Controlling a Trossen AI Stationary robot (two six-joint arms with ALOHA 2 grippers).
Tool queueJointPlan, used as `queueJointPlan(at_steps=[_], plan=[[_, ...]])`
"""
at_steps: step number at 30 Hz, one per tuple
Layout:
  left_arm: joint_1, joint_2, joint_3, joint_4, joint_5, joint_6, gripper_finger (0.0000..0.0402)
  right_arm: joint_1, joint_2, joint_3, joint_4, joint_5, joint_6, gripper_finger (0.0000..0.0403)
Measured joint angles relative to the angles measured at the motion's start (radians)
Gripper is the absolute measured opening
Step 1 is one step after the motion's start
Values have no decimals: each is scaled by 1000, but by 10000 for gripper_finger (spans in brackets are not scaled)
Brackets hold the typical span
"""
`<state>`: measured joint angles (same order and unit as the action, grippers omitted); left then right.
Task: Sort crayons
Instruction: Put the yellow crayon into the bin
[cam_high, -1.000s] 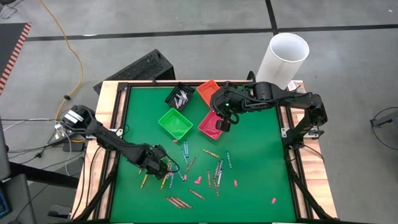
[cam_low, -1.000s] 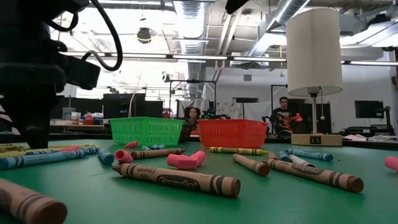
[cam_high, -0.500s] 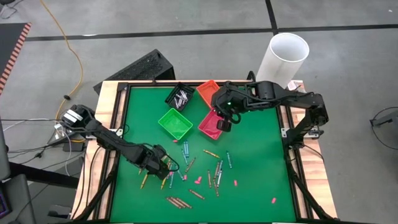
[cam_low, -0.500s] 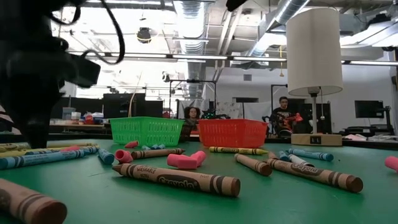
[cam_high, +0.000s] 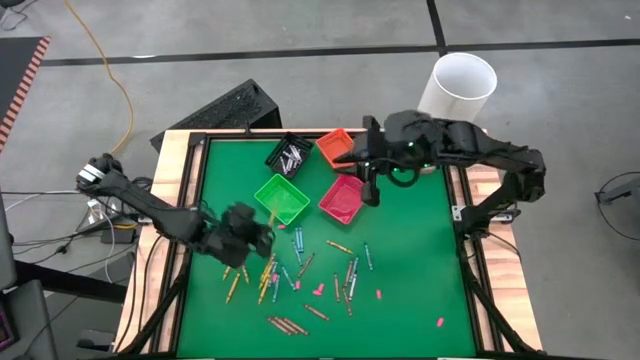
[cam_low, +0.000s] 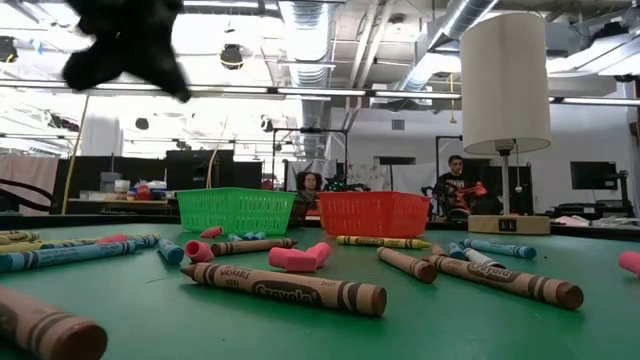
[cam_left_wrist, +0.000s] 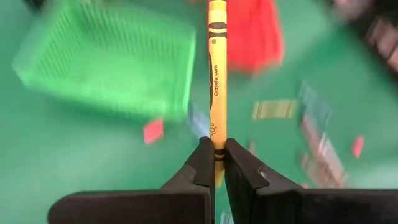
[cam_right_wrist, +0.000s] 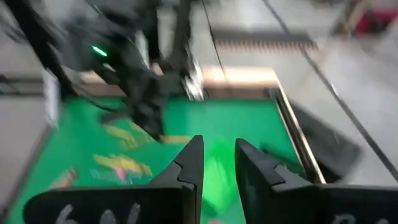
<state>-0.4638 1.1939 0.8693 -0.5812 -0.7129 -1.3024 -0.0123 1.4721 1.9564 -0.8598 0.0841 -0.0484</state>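
Many crayons lie scattered on the green mat; they also show in the low view. My left gripper hangs above the mat near the green bin, shut on a yellow crayon. In the low view it is a dark blur high up. My right gripper is open and empty above the pink and orange bins; its fingers show apart in the right wrist view. My left gripper pinches the yellow crayon near one end between its two fingers. The crayon runs along the fingers and sticks out forward past their tips. It is lifted clear of the mat, pointing toward the green bin.
An orange bin and a black bin with pale crayons stand at the mat's far edge. A white cylinder stands beyond the far right corner. Small pink bits lie among the crayons. People sit in the room behind.
My left gripper has risen from the mat among the crayons with the yellow crayon, lifting it clear, and has gone toward the far edge and the green bin. My right gripper has risen.
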Motion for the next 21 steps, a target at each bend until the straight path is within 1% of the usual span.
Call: queueJointPlan(at_steps=[2,4,6,7,11,15,18,21], plan=[[0,-57,3,22,-129,68,3,-14,-2,0,85,-69,-5,87],[1,-107,10,85,-254,157,3,-35,2,0,150,-116,-5,87],[3,-150,21,159,-344,277,2,-53,18,1,188,-147,-5,87],[5,-164,28,206,-370,348,2,-62,30,1,203,-166,-5,87],[26,-194,58,398,-381,663,2,-84,106,0,274,-254,38,87],[41,-195,97,540,-386,915,2,-108,174,-1,361,-348,89,101],[51,-195,133,556,-385,1018,2,-124,216,0,466,-412,136,124],[59,-195,154,566,-385,1074,2,-137,250,0,556,-430,179,154]])
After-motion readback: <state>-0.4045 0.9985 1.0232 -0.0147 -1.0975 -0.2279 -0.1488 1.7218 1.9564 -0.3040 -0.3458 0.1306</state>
